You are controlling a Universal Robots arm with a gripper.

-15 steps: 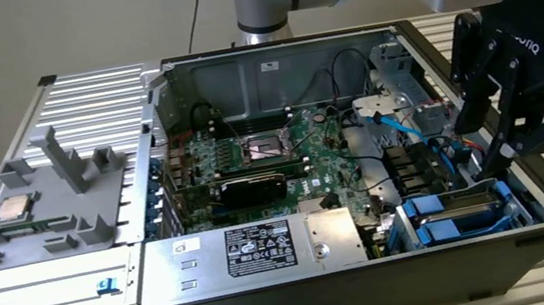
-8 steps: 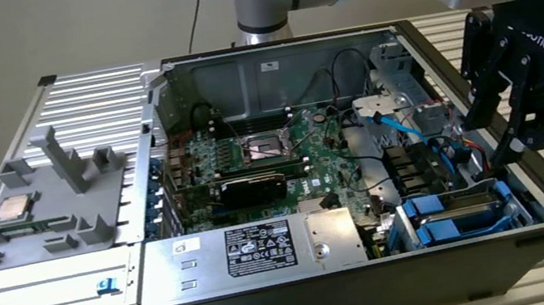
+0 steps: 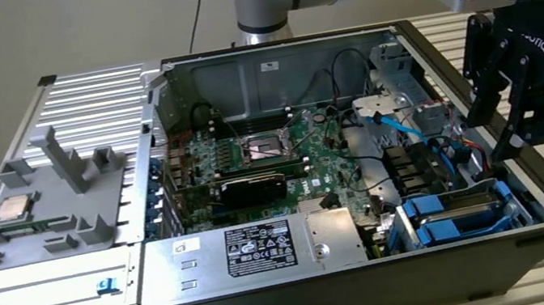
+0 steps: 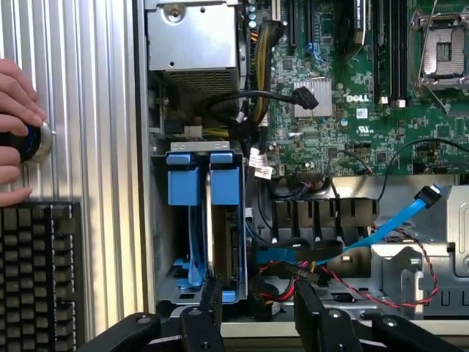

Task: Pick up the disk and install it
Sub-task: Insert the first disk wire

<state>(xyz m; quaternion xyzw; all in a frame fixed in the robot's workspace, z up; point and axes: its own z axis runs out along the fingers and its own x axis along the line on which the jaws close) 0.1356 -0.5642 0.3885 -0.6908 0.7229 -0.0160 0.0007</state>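
- Currently: disk (image 4: pixel 220 242), seated on edge inside the drive bay (image 4: pixel 163 242), between blue rails (image 4: pixel 183 183).
- Handling, judged: stiff, dense, shock-sensitive; grip by the rails.
- End effector (image 4: pixel 256 308): jaws apart, empty, above the case rim beside the drive bay.

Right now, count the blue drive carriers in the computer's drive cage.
2, side by side in the drive cage: one blue carrier against the case wall, the other toward the motherboard. Others may be hidden beneath.
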